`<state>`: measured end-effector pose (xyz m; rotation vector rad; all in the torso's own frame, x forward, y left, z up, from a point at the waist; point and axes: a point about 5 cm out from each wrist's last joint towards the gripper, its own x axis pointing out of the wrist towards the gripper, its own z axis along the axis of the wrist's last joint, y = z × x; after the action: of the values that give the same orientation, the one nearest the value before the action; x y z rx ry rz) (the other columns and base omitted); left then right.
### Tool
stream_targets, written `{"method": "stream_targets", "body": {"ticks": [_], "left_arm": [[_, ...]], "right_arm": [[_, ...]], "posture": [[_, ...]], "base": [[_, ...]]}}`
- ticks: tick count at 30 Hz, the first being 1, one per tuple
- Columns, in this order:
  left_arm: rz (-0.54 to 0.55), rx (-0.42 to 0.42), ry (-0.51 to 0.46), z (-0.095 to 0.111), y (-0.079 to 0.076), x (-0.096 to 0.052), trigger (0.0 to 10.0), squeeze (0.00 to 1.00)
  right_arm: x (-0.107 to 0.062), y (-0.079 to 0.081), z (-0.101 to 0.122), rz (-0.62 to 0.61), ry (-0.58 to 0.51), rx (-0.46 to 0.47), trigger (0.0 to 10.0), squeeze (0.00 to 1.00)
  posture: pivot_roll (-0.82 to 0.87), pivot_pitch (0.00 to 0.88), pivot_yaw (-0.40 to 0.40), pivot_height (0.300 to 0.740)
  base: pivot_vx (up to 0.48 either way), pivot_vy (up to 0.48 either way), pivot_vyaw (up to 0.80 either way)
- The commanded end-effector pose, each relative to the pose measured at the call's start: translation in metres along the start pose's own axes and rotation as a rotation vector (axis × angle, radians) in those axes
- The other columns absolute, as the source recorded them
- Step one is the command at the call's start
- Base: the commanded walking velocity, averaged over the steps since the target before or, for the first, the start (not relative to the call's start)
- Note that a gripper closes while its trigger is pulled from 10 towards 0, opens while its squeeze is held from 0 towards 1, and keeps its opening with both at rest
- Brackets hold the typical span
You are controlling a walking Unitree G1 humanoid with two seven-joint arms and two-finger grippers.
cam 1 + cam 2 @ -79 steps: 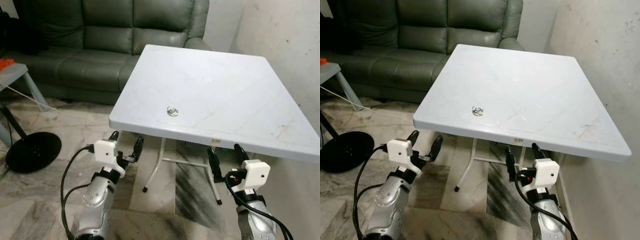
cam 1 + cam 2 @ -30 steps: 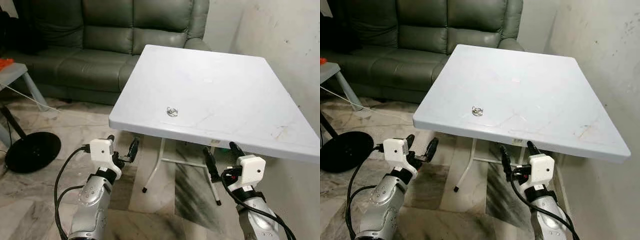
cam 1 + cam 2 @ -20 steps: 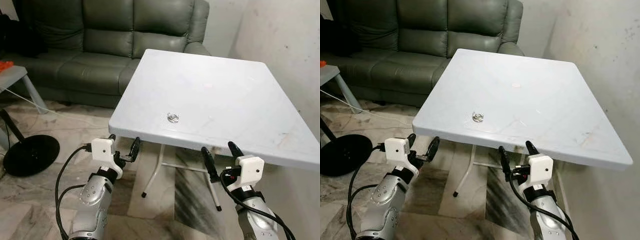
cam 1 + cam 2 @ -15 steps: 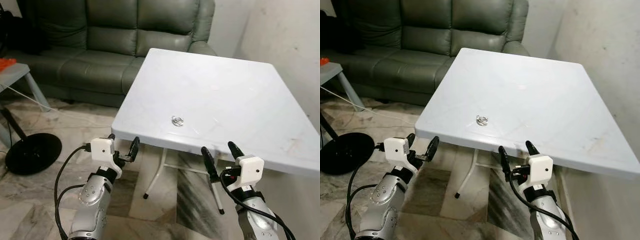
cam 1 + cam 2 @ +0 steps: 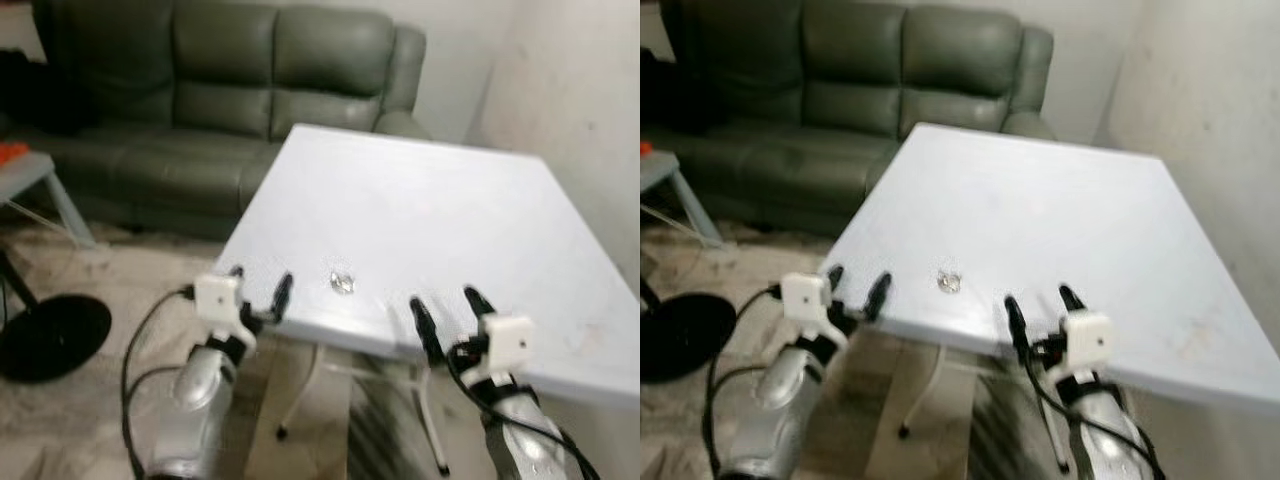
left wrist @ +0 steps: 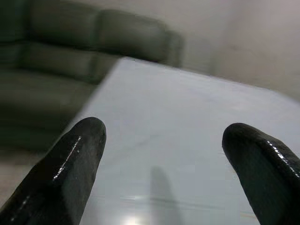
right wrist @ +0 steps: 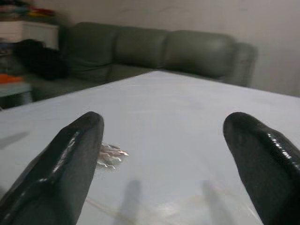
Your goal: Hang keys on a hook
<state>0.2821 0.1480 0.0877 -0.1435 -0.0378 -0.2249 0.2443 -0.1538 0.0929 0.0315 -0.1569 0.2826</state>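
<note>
Keys (image 5: 343, 283) sit near the front edge of the white surface (image 5: 470, 215), between the left claw (image 5: 258, 288) and right claw (image 5: 446, 314), touching neither. Both claws are spread open, holding nothing. Blurry though, probably keys.

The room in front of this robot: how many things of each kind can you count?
Keys: 1 bunch
White table: 1
Green sofa: 1
Black round base on the floor: 1
Left gripper and right gripper: 2
Total: 6
</note>
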Motion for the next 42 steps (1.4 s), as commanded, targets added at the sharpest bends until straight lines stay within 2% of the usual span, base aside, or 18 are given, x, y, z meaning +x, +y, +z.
{"method": "stream_targets", "body": {"ticks": [1, 8, 19, 34, 42], "left_arm": [[-0.026, -0.013, -0.002, 0.001, -0.011, 0.004, 10.0, 0.0], [-0.02, -0.006, 0.008, 0.0, -0.012, 0.004, 10.0, 0.0], [-0.036, -0.003, -0.006, -0.001, -0.021, 0.004, 10.0, 0.0], [-0.03, -0.013, -0.002, -0.002, -0.022, 0.004, 10.0, 0.0], [-0.049, -0.01, 0.018, -0.008, -0.027, 0.001, 10.0, 0.0]], "right_arm": [[-0.003, -0.009, 0.002, -0.023, 0.004, -0.023, 10.0, 0.0], [-0.004, -0.008, 0.001, -0.008, 0.011, -0.025, 10.0, 0.0], [-0.004, -0.007, -0.003, 0.027, 0.038, -0.039, 10.0, 0.0], [-0.003, -0.008, -0.003, 0.029, 0.047, -0.072, 10.0, 0.0], [-0.002, -0.009, -0.002, 0.05, 0.054, -0.105, 10.0, 0.0]], "posture": [[0.03, 0.0, -0.069, 0.74], [0.03, 0.0, -0.07, 0.74], [0.03, 0.007, -0.075, 0.74], [0.03, 0.014, -0.08, 0.74], [0.03, 0.018, -0.084, 0.74]], "base": [[0.39, 0.0, 0.0], [0.374, 0.0, 0.0], [0.0, 0.0, 0.0], [0.0, 0.0, 0.0], [0.0, 0.0, 0.0]]}}
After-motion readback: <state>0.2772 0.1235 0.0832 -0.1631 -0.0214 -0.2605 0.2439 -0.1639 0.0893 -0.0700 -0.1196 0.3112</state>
